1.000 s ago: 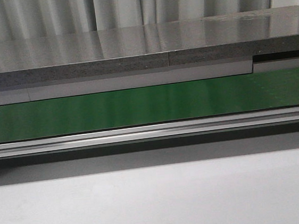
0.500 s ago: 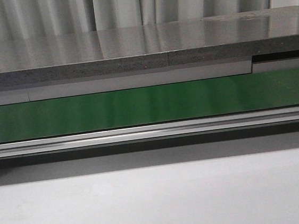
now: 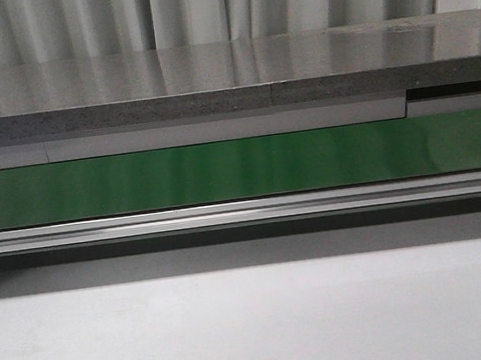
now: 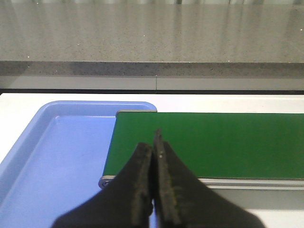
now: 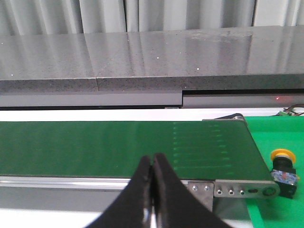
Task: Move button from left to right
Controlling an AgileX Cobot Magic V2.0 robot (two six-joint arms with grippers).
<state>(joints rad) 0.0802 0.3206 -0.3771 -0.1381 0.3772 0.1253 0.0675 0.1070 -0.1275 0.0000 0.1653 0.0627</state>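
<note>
Front view: green belt [image 3: 239, 170] runs the full width, left to right, bare along the stretch in view. Aluminium rail [image 3: 244, 212] along its near edge; grey speckled counter [image 3: 213, 80] behind it; pale curtain [image 3: 205, 10] at the far back. White table surface [image 3: 256, 324] in the foreground. Neither arm shows in this view.

Left wrist view: left gripper [image 4: 153, 156] hangs above the left end of the belt [image 4: 209, 142], its black fingers [image 4: 137, 185] pressed together with nothing between them. A blue tray [image 4: 28, 147] sits just beside the belt's left end, touching or nearly so; its floor is bare where visible.

Right wrist view: right gripper [image 5: 152, 166] hovers over the near edge of the belt [image 5: 118, 147], fingers [image 5: 166, 190] closed tip to tip, holding nothing. The button [image 5: 282, 170] lies past the belt's right end, on a green surface [image 5: 280, 137], just beside the metal end bracket [image 5: 242, 189]. Yellow-orange cap up, black body below, standing roughly upright. It is well apart from the right gripper and not on the belt.
</note>
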